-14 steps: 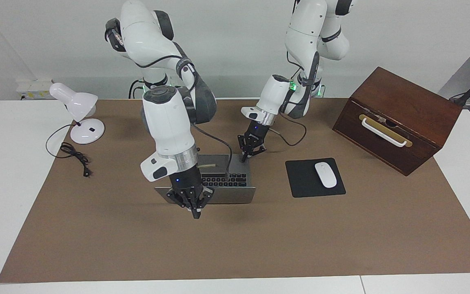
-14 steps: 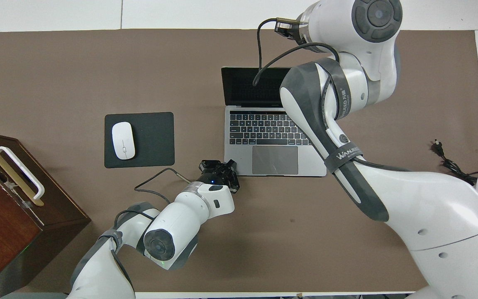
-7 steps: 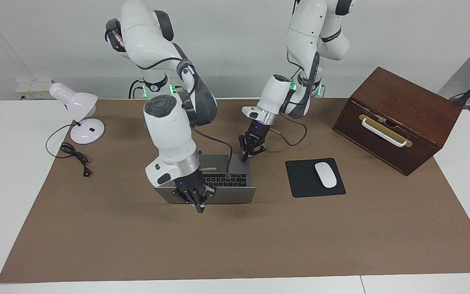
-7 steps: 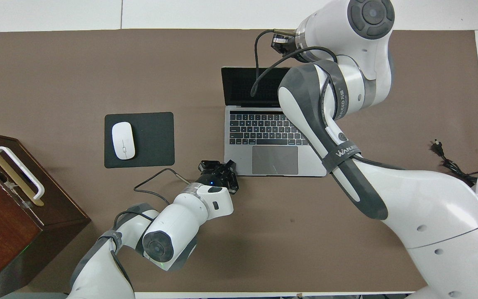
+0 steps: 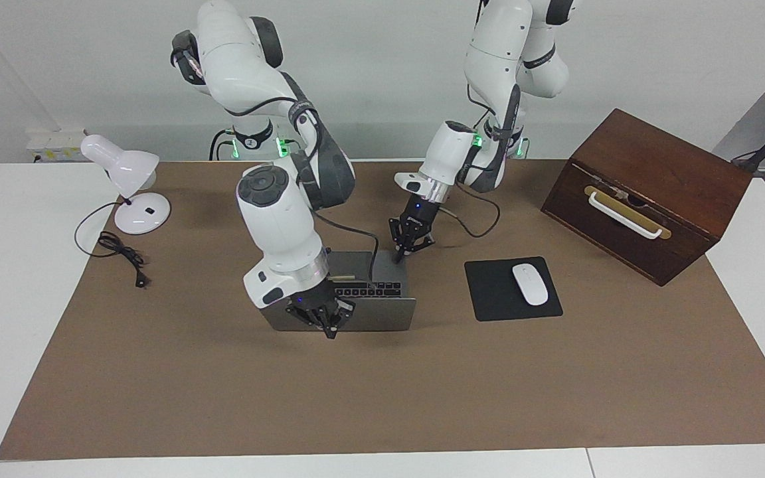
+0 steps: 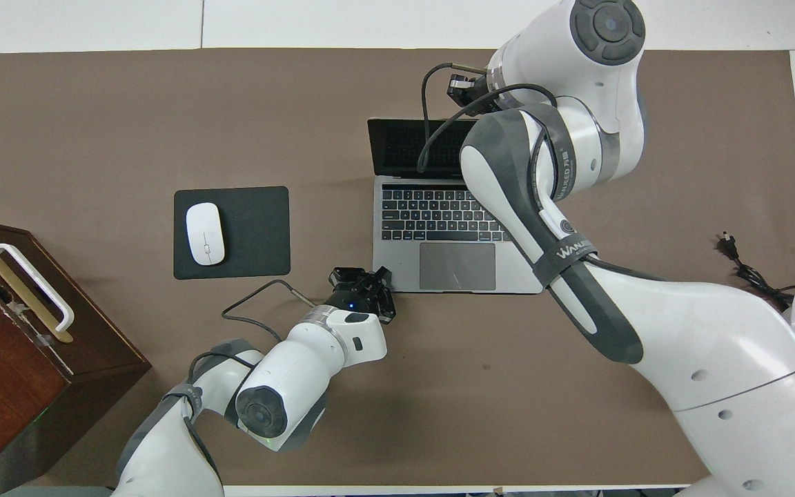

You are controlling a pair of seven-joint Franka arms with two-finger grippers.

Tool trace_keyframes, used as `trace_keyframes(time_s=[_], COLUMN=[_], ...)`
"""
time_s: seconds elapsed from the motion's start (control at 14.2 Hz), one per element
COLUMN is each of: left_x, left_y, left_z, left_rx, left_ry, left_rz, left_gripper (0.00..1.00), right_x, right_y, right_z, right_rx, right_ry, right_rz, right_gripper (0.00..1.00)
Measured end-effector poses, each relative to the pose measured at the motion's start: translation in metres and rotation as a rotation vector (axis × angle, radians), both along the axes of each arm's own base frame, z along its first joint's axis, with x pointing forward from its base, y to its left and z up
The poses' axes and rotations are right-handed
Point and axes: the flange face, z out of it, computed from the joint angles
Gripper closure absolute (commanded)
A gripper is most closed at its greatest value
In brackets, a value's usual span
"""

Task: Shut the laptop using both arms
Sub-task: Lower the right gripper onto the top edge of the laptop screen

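The right gripper (image 5: 325,320) presses the thin silver-grey laptop's (image 6: 453,259) lid to fold it; the left gripper (image 5: 410,243) steadies the base corner. Both grippers are shut.

The mouse (image 5: 530,283) lies on the mouse pad (image 5: 495,299), beside the laptop (image 5: 376,312), toward the left arm's end.

Laptop (image 6: 439,241): one side hidden under right arm (image 6: 577,276) overhead. Right claw (image 5: 324,322): partly covered overhead. Wooden box (image 6: 18,331): cut by frame edge.
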Motion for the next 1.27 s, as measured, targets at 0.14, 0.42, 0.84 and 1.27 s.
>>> trace_keyframes(time_s=[0.14,0.42,0.84,1.27], left_x=[0.000,-0.001,-0.001,-0.002], left_y=[0.000,0.000,0.001,0.001], left_z=[0.000,0.000,0.000,-0.001], left_rx=[0.008,0.017,0.023,0.023], left_ry=[-0.007,-0.016,-0.024,-0.033], left_rz=[-0.012,-0.026,-0.037,-0.043], left_gripper=[1.00,1.00,1.00,1.00], right_x=[-0.001,-0.002,-0.014,-0.023], right_y=[-0.004,-0.006,-0.005,-0.028], right_z=[-0.006,-0.016,-0.030,-0.025], right_rx=[0.031,0.031,0.033,0.002], right_ry=[0.042,0.068,0.190,0.317], right_rz=[-0.016,-0.020,-0.009,-0.011], right_gripper=[1.00,1.00,1.00,1.00])
